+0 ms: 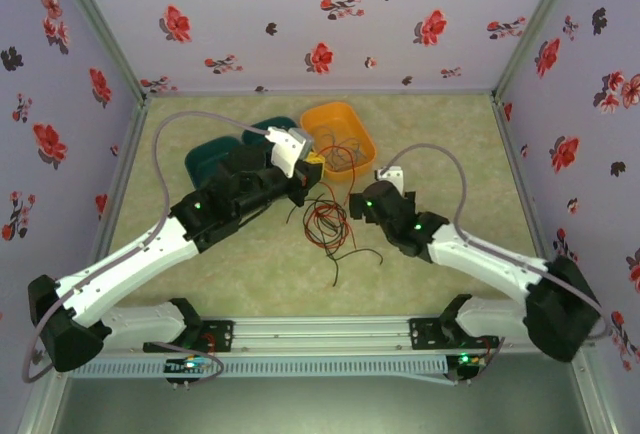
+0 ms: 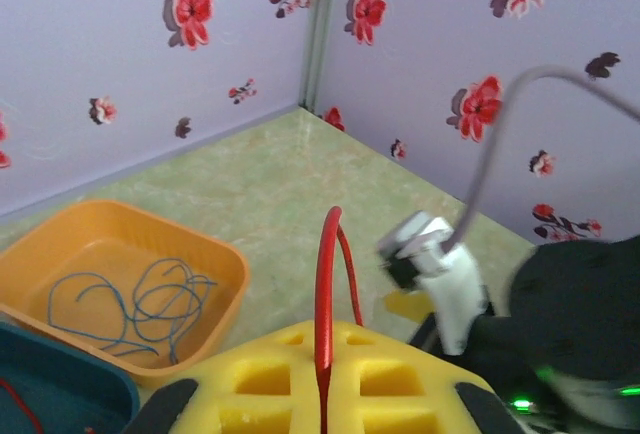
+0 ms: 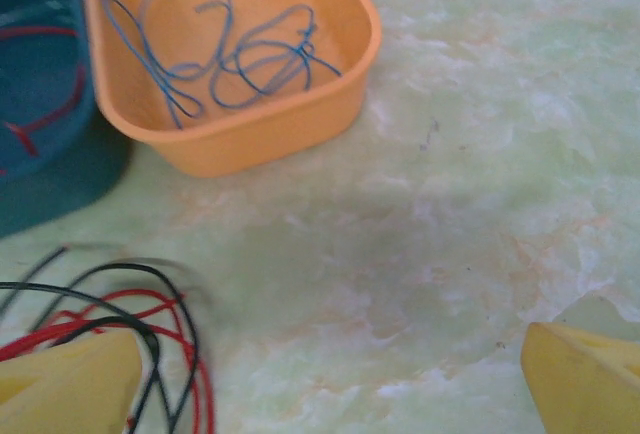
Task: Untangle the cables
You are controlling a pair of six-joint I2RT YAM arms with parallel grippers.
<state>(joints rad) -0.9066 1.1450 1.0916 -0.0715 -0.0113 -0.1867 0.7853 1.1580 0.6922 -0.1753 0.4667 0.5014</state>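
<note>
Left wrist view: left tool (image 2: pixel 322 386) pinches a limp red cable (image 2: pixel 326 284); spread right tool (image 3: pixel 327 384) could take loops (image 3: pixel 170 299) beside its left finger (image 3: pixel 70 379).

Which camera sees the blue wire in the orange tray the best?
The right wrist view: the blue wire lies close up in the orange tray, its loops easy to follow. The left wrist view shows it too, smaller and flatter. From the top view it is just faint thin squiggles.
</note>
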